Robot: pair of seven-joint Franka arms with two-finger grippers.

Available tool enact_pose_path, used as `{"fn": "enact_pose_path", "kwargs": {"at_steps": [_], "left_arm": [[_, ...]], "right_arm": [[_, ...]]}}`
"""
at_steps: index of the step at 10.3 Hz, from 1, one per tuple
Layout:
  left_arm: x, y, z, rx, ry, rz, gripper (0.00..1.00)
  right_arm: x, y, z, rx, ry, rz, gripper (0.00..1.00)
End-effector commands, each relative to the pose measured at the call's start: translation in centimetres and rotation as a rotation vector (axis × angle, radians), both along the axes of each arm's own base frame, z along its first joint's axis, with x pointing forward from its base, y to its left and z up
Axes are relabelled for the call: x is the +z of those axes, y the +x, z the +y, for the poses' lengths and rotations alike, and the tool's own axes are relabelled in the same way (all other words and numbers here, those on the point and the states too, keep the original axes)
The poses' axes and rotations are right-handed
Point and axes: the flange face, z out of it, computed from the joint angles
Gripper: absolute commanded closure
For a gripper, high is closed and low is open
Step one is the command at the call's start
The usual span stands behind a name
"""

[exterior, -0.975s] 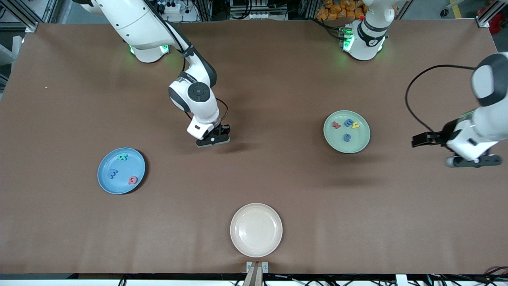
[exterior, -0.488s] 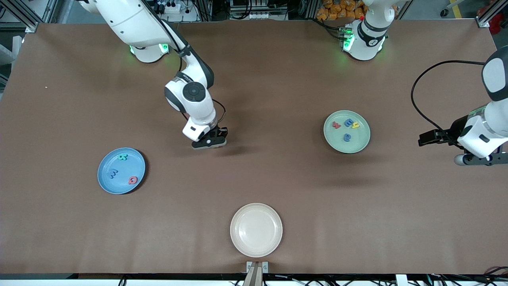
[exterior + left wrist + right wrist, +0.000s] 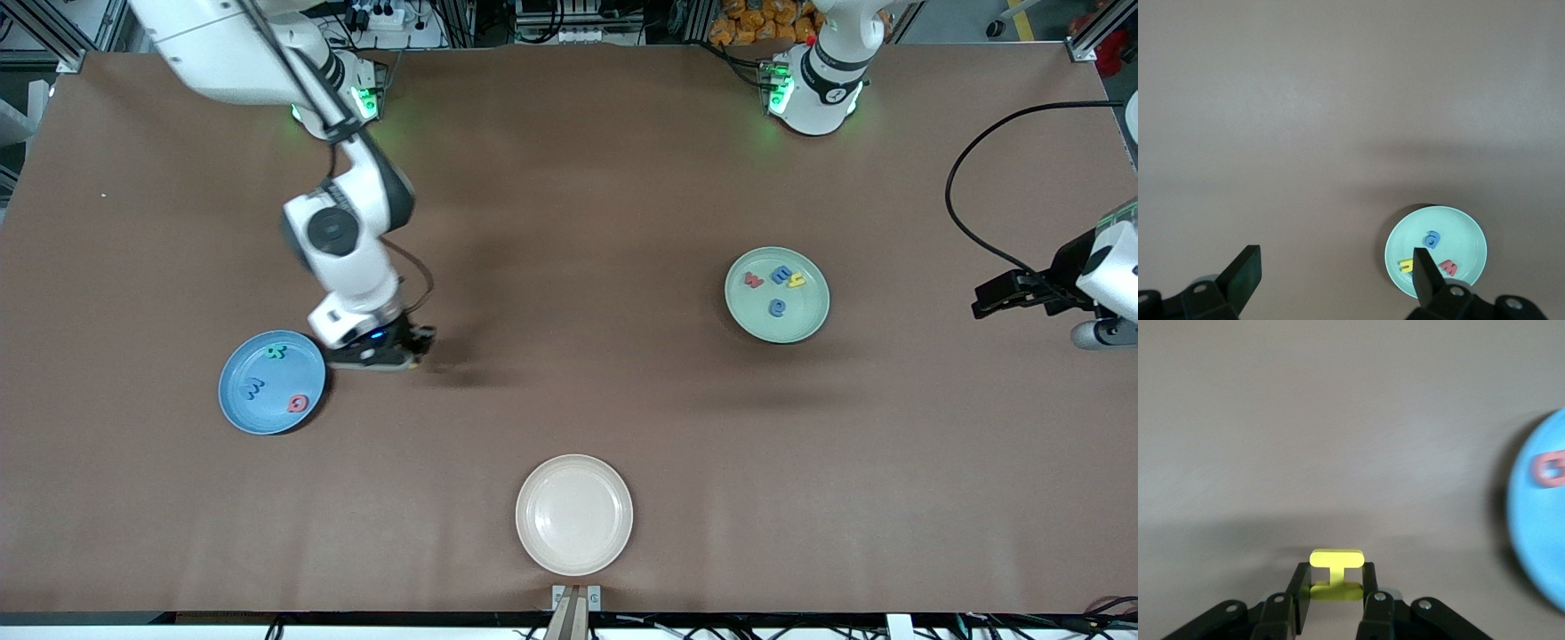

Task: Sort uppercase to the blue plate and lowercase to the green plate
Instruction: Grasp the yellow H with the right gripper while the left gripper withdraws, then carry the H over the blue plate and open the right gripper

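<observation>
Right hand [image 3: 378, 356] up over the brown table [image 3: 569, 178], just beside the blue plate [image 3: 233, 400] on the side toward the left arm's end. Fingers [image 3: 1300, 587] clamped on the yellow H [image 3: 1336, 575], seen clearly in the right wrist view: letter gripped at its lower bar, upper bar clear above the fingertips. In that same view, blue plate's edge at one side, with the red Q [image 3: 1546, 468] blurred on it.

On the blue plate, three capitals: teal R [image 3: 275, 352] farthest from the front camera, blue W [image 3: 253, 388] toward the right arm's end, red Q nearest the front camera. All three apart from one another, none touching the rim.

On the green plate [image 3: 813, 324], toward the left arm's end of the table, four small letters: small red w [image 3: 754, 280], blue E-like letter [image 3: 780, 276] and yellow h [image 3: 797, 281] in a row, blue e [image 3: 777, 308] nearer the front camera than the row. Cream-white plate [image 3: 573, 514] near the front edge, midway between the two ends.

Left hand [image 3: 1331, 277] up in the air out past the green plate at the left arm's end, waiting, fingers spread wide apart, holding nothing. Green plate visible between and below those fingers in the left wrist view.
</observation>
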Motion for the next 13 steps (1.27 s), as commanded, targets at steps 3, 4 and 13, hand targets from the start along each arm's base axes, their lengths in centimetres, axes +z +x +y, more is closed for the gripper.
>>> {"fn": "enact_pose_path", "kwargs": {"at_steps": [3,4,13], "left_arm": [[2.2,-0.1,-1.9,-0.039,-0.004,-0.028,0.0],[2.0,-0.1,-1.9,-0.039,-0.005,-0.022,0.0],[6.8,-2.7,-1.8,-0.05,-0.02,-0.024,0.0]], "right_arm": [[1.5,3.1,-11.5,-0.072,-0.073,0.059,1.0],[0.9,3.2,-13.4,-0.087,-0.076,0.074,1.0],[4.7,-3.4,-15.3,0.063,-0.135,0.127,0.0]]}}
